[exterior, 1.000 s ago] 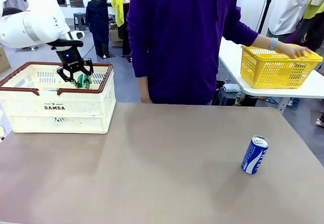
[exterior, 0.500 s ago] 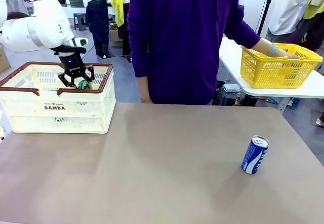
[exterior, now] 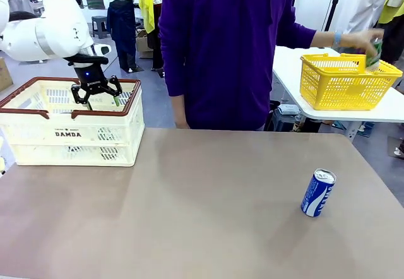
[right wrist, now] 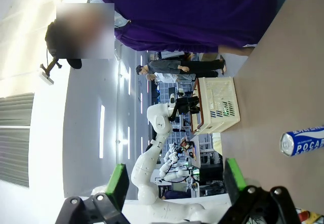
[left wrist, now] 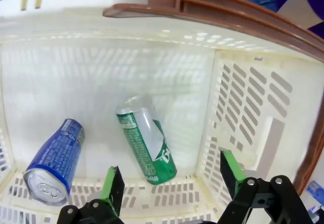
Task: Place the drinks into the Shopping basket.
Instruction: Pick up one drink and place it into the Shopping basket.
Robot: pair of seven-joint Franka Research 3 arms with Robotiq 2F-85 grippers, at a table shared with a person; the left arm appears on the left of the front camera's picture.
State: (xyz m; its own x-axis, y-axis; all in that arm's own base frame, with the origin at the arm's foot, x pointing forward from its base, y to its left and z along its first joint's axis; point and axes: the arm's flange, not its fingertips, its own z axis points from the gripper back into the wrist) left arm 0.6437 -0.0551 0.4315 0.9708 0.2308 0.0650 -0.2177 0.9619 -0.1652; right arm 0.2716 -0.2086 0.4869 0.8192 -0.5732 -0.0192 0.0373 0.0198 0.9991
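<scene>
Left gripper (exterior: 96, 96) jaws sprung apart since 1 s ago. Green can (left wrist: 147, 140) released, lies on Shopping basket (exterior: 69, 134) floor beside blue can (left wrist: 54, 160): 2 drinks in. Right gripper (right wrist: 174, 181) apart, empty. Second blue can (exterior: 317, 193) stands on table (exterior: 189, 216), likely next. Person's hand (exterior: 363, 39) lifts 1 more from yellow basket (exterior: 347, 83).

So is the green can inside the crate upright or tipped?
Tipped: the green can lies on its side on the crate floor.

Bright even overhead indoor light, soft faint shadow by blue can (exterior: 317, 193) on table (exterior: 189, 228); left wrist view washed out, Shopping basket (left wrist: 101, 82) walls overexposed, green can (left wrist: 147, 140) slightly blurred with glare, rim bowed by wide-angle lens
</scene>
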